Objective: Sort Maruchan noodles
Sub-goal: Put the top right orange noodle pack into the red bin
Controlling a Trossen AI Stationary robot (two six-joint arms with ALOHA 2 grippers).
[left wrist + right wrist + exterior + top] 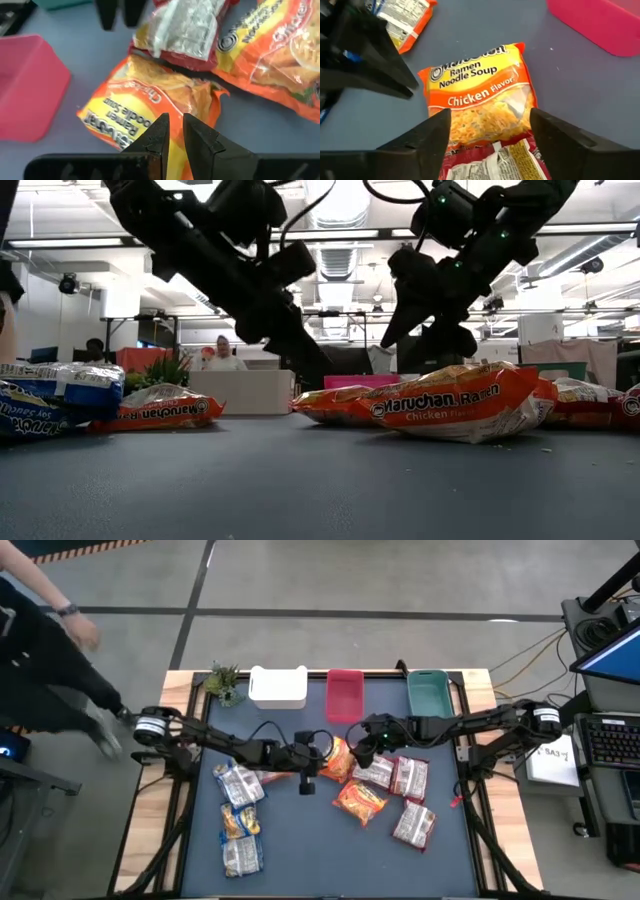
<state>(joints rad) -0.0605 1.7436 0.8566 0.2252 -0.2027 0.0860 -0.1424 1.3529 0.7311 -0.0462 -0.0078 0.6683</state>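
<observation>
My right claw (490, 131) hangs wide open and empty just above the orange chicken ramen packet (481, 95), which lies beside the pink bin (600, 22). My left claw (175, 131) hovers over the same packet, fingers nearly shut, holding nothing.

Both arms reaching inward to table centre, left tool (172, 131) nearly closed, right tool (487, 127) spread wide

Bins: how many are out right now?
3, in a row at the far edge of the table: white bin left, pink bin middle, teal bin right. None seems hidden.
</observation>
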